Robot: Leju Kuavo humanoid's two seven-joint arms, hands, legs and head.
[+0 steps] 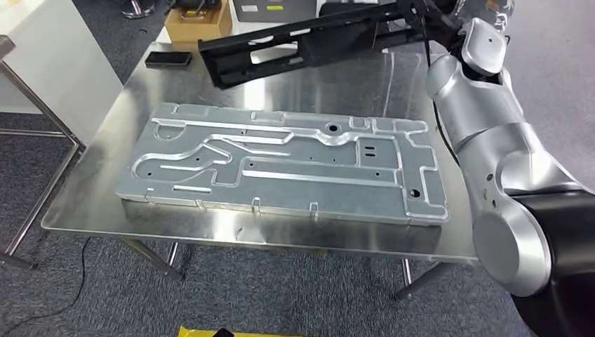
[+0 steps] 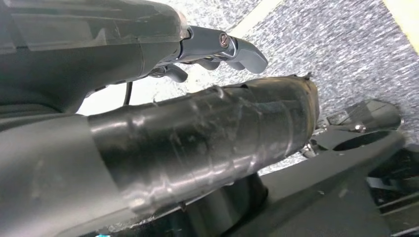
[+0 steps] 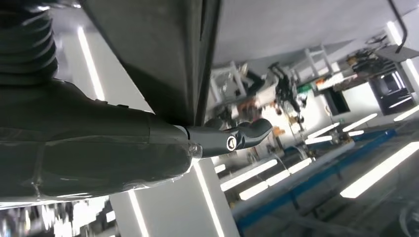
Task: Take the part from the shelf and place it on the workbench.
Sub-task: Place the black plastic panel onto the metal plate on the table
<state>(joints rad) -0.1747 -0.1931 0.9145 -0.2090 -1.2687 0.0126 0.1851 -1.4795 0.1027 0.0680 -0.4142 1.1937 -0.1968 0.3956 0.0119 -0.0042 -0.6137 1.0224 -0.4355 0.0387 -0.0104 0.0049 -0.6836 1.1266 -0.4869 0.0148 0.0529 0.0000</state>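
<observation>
Black plastic part (image 1: 309,42) hangs over the far edge of the steel workbench (image 1: 91,182), carried by the right hand (image 3: 99,143), whose fingers press against its underside. Carrying step; next, lower it onto the aluminium fixture plate (image 1: 281,165). Left hand's (image 2: 217,47) fingers are open, empty.

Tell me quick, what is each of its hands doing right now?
Left hand: holds nothing visible; it is open.
Right hand: against the long black part above the workbench; the grip itself is hidden.
</observation>
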